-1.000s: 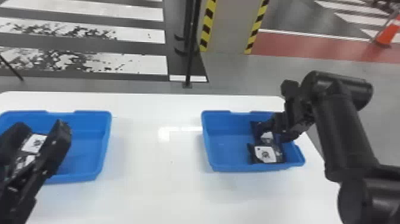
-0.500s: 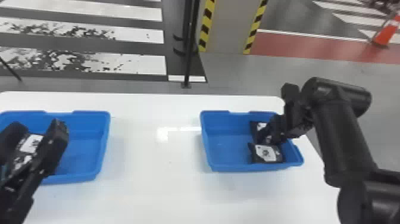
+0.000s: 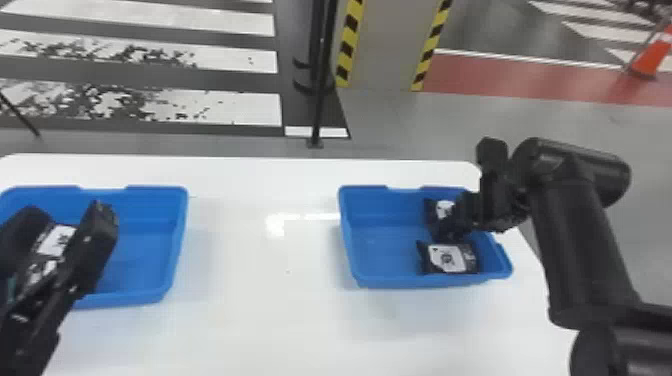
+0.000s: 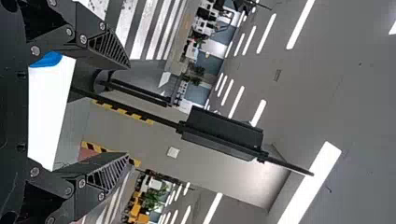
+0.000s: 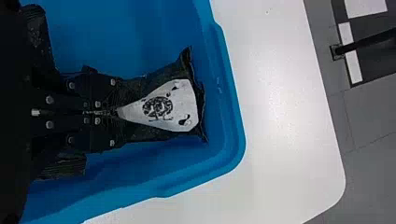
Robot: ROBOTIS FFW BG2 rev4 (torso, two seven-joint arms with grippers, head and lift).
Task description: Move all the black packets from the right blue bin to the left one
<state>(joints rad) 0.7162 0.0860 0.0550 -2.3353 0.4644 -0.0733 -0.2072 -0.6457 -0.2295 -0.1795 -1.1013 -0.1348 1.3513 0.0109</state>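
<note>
- Table [image 3: 270,330] is shared by both bins, presumably so each can be reached by its own arm.
- Left blue bin [image 3: 125,300], holding labelled packets [image 3: 57,240], is set well apart from right blue bin [image 3: 390,281].
- Left gripper [image 4: 127,111] is held partly open and empty, likely just waiting.
- Right gripper [image 5: 117,112] is closed on the far packet [image 5: 161,107], pinched probably for lifting.
- Near packet [image 3: 448,258] is left in that same right bin, for later.

Two packets [image 3: 447,258] in your right bin [image 3: 420,282]; at least one packet [image 3: 57,241] in your left bin [image 3: 125,299], exact count unclear. Two bins, one table [image 3: 260,330], one cone [image 3: 652,59].
</note>
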